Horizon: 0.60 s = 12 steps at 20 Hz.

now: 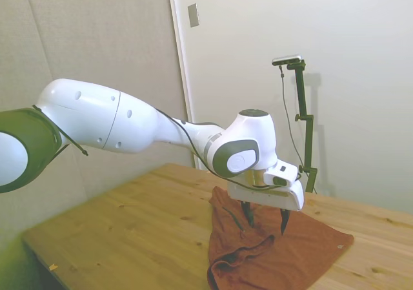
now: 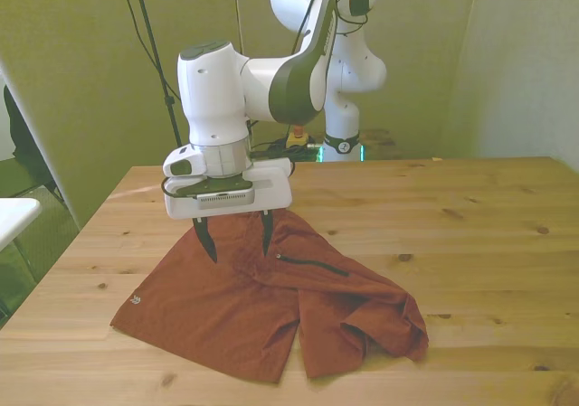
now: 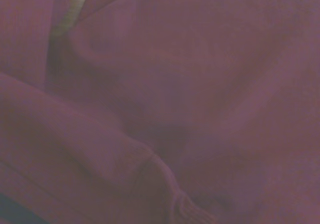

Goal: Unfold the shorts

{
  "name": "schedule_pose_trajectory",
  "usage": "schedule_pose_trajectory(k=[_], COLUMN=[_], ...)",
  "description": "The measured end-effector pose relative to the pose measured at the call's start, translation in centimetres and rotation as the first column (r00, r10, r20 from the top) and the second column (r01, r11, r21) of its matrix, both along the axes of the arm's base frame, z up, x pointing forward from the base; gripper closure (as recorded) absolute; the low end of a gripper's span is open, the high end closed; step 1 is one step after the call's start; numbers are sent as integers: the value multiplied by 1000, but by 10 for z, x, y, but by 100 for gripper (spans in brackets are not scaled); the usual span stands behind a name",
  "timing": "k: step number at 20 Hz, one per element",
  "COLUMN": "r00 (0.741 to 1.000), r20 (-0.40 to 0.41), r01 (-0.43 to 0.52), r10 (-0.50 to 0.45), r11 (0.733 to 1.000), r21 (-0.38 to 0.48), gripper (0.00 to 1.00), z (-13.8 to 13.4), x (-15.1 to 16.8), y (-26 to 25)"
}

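I see the pincer (image 2: pixel 235 240) spread wide, holding nothing, fingertips a little above the rust-orange shorts (image 2: pixel 226 306) (half folded) lying toward the bench's (image 2: pixel 470 216) near edge.

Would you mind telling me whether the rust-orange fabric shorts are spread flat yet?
Not yet: the rust-orange fabric shorts are partly folded, one side bunched over itself.

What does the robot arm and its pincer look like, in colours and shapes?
The arm is glossy white with rounded segments and dark grey joint caps. A thin black cable runs along it. The pincer has a flat white body and two slim dark fingers.
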<state>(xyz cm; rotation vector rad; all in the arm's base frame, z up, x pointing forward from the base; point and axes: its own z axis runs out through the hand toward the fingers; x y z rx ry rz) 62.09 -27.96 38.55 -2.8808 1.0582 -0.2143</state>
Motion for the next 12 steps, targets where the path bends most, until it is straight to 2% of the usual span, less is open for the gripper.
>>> schedule_pose_trajectory(k=[4,5,12], r00=[1000,1000,1000], r20=[-23,-27,-23], r01=[-10,-11,-13], r10=[11,12,13], r11=[1000,1000,999], r21=[19,23,34], gripper=[0,100,100], z=[-17,-21,-30], x=[-2,-3,-8], y=[4,5,3])
